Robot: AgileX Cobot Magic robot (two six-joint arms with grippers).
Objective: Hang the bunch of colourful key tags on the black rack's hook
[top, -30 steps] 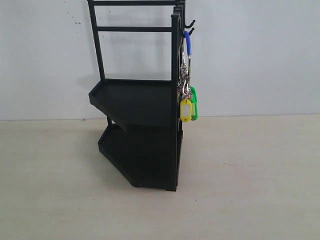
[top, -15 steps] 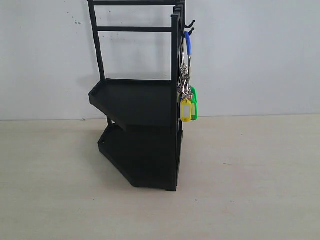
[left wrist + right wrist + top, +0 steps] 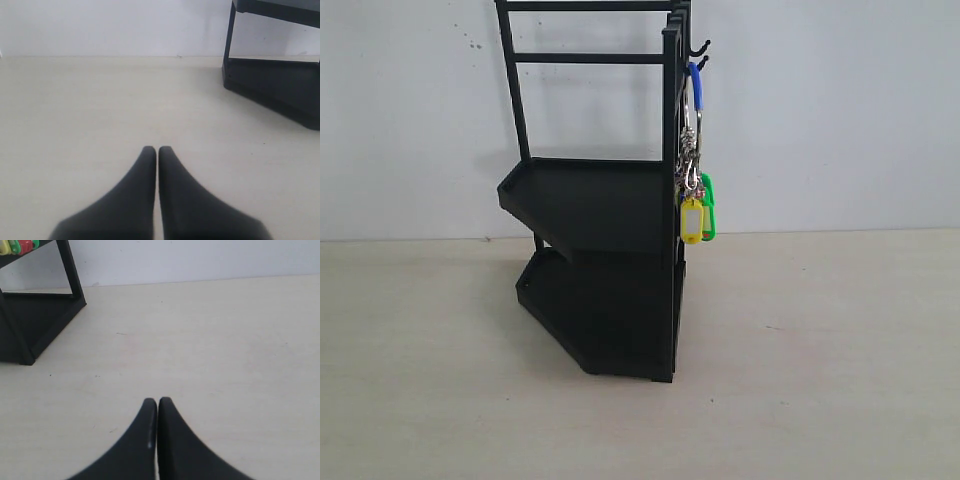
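Already the job looks done. On the left, the left gripper (image 3: 157, 148) hovers low over the pale tabletop (image 3: 820, 350), its jaws pressed together with nothing between them, well clear of the rack's base. In the middle stands the black rack (image 3: 600, 200), upright against the far wall. At its right-hand post the colourful key tag bunch (image 3: 693, 200) hangs from the hook (image 3: 699, 63), the lower of two prongs. The metal ring (image 3: 691, 110), with its blue sleeve (image 3: 696, 80) uppermost, sits over the prong, and a yellow tag (image 3: 691, 220) and a green tag (image 3: 707, 205) dangle below. The bunch is probably light, loose and apt to swing. The stiff ring seems the best place to grip it, since the tags would slip and twist. On the right, the right gripper (image 3: 157, 400) is likewise closed and empty, apart from the rack.
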